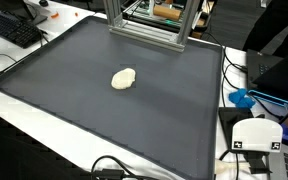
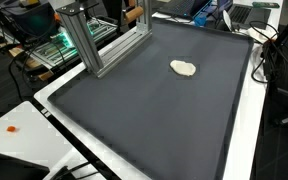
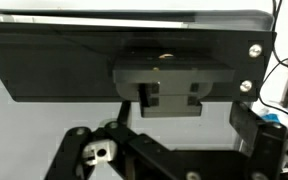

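You will find no word, number, brand or sign here that can be read. The white box (image 1: 256, 130) in an exterior view carries a dark label (image 1: 254, 146), but its marks are too small and blurred to make out. The same goes for the keys of the keyboard (image 1: 14, 30) in that view. The wrist view shows no lettering at all.

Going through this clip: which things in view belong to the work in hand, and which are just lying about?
In hand:
- pale doughy lump, lying alone
- dark mat under it

Lying about:
- aluminium frame at the mat's far edge
- keyboard
- blue object
- white box with black markers
- cables
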Robot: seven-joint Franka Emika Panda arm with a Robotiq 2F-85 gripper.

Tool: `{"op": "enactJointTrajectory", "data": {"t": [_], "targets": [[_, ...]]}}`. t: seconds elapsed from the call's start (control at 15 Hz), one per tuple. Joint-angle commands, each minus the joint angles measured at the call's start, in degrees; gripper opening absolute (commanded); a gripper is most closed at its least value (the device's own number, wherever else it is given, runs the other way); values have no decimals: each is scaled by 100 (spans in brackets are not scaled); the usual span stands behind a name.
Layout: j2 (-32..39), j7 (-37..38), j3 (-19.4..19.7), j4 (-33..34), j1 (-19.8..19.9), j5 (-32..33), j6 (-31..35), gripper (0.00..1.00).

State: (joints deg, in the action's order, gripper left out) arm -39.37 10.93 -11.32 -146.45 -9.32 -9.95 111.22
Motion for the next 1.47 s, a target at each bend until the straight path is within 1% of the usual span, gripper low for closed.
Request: {"op": "enactJointTrajectory", "data": {"t": [0.0, 0.13, 0.33, 0.67, 1.0, 1.13, 1.4], "targets": [[81, -137, 4, 221, 22, 146, -76, 100], [196, -155, -15, 402, 86, 274, -46, 100], [461, -111, -70, 680, 201, 572, 198, 100], [1342, 112, -182, 1062, 315, 945, 831, 100], [2257, 743, -300, 1396, 460, 1383, 1603, 100], [2550, 972, -283, 1526, 472, 1531, 1730, 100], [2960, 1240, -215, 1746, 434, 1682, 1738, 100]]}}
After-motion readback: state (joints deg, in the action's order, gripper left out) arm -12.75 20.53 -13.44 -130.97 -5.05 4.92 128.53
